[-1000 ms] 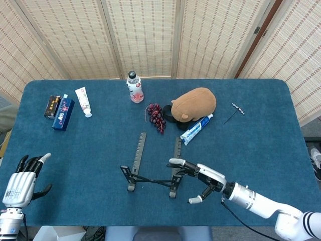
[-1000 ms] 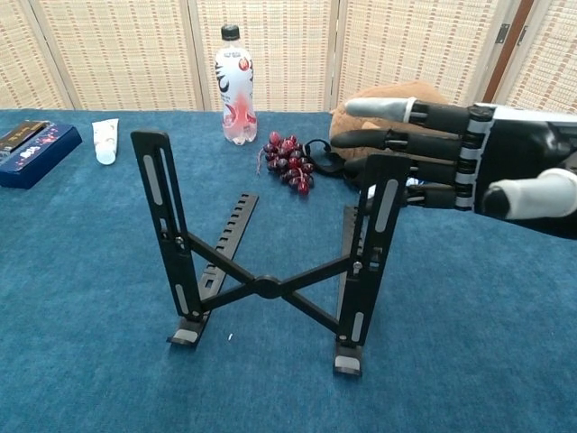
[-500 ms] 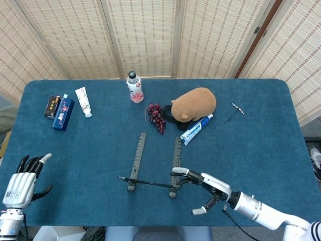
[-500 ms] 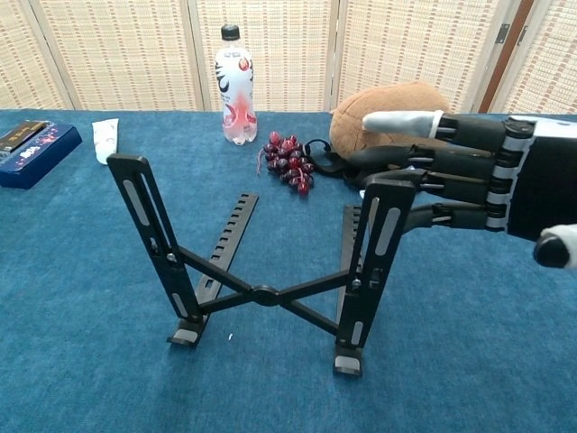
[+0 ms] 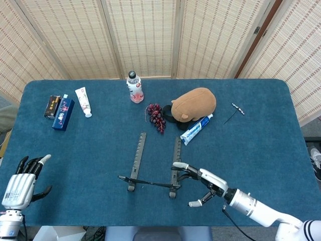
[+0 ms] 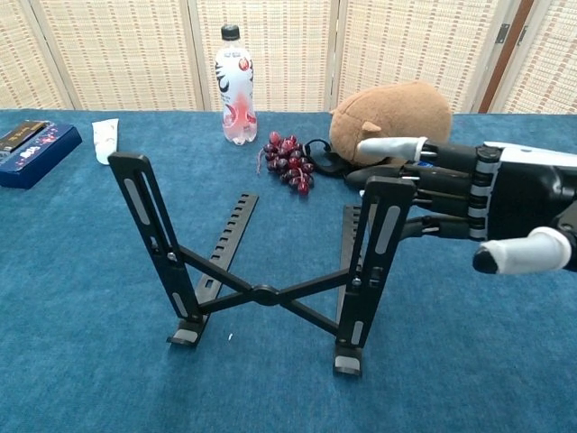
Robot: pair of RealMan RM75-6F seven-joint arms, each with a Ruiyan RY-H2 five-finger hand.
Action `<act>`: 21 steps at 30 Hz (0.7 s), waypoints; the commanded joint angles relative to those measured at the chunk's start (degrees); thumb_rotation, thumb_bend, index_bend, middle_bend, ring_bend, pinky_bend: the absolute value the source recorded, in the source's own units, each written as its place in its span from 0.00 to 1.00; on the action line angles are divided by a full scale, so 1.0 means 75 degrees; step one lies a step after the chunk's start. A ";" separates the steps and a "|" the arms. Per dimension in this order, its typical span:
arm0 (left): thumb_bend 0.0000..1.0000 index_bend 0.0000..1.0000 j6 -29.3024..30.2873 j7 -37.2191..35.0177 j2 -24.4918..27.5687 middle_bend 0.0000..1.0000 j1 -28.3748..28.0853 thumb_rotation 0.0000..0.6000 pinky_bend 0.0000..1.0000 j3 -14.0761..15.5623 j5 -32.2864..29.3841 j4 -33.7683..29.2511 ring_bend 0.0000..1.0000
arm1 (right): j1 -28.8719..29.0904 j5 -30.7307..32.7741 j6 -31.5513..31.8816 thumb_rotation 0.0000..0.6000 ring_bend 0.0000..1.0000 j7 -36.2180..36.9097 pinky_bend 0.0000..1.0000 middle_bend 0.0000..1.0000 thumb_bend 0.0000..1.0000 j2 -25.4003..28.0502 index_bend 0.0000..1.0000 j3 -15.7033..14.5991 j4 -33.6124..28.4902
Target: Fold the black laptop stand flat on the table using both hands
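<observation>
Black against the blue table (image 5: 261, 130), the stand (image 6: 270, 262) sits near the front edge, in the middle, not folded: in my chest view its two uprights lean apart with the crossed bars meeting low between them, and its two notched rails lie flat on the cloth behind.

My right hand (image 6: 478, 203) comes in from the right at the level of the right upright's top. Its fingers (image 6: 397, 146) are stretched out nearly straight and side by side, reaching behind the top of that upright; the thumb sticks out toward the camera, apart from the rest. I cannot tell whether the fingers touch the upright or only pass behind it. It grips nothing.

My left hand (image 5: 21, 181) is at the table's front left corner, well apart from the stand, fingers up and loosely spread, holding nothing.

Farther back I see a bottle (image 5: 134, 87), grapes (image 5: 156, 116), a brown plush toy (image 5: 194, 103), a tube (image 5: 195, 129) beside it, another tube (image 5: 83, 102) and two small boxes (image 5: 62, 113) at the left.
</observation>
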 commanded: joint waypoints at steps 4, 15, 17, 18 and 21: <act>0.22 0.11 0.0006 -0.0039 0.0016 0.17 -0.0004 1.00 0.00 0.0011 0.0061 -0.0017 0.15 | -0.0004 0.0067 -0.0164 1.00 0.06 0.0115 0.22 0.13 0.03 -0.0228 0.00 -0.0078 0.0203; 0.22 0.11 -0.0003 -0.0038 0.0020 0.17 0.0001 1.00 0.00 0.0032 0.0101 -0.0047 0.15 | 0.0030 0.0078 -0.0299 1.00 0.06 0.0432 0.22 0.13 0.03 -0.0432 0.00 -0.0238 0.0306; 0.22 0.11 0.0005 -0.0045 0.0022 0.17 0.0006 1.00 0.00 0.0036 0.0113 -0.0042 0.15 | 0.0034 0.0079 -0.0314 1.00 0.06 0.0517 0.22 0.13 0.03 -0.0454 0.00 -0.0271 0.0316; 0.22 0.11 0.0005 -0.0047 0.0022 0.17 0.0004 1.00 0.00 0.0034 0.0116 -0.0038 0.15 | 0.0039 0.0085 -0.0327 1.00 0.06 0.0576 0.22 0.13 0.03 -0.0472 0.00 -0.0288 0.0321; 0.22 0.11 -0.0004 -0.0049 0.0020 0.17 0.0002 1.00 0.00 0.0040 0.0125 -0.0030 0.15 | 0.0048 0.0079 -0.0345 1.00 0.06 0.0694 0.22 0.13 0.03 -0.0505 0.00 -0.0332 0.0320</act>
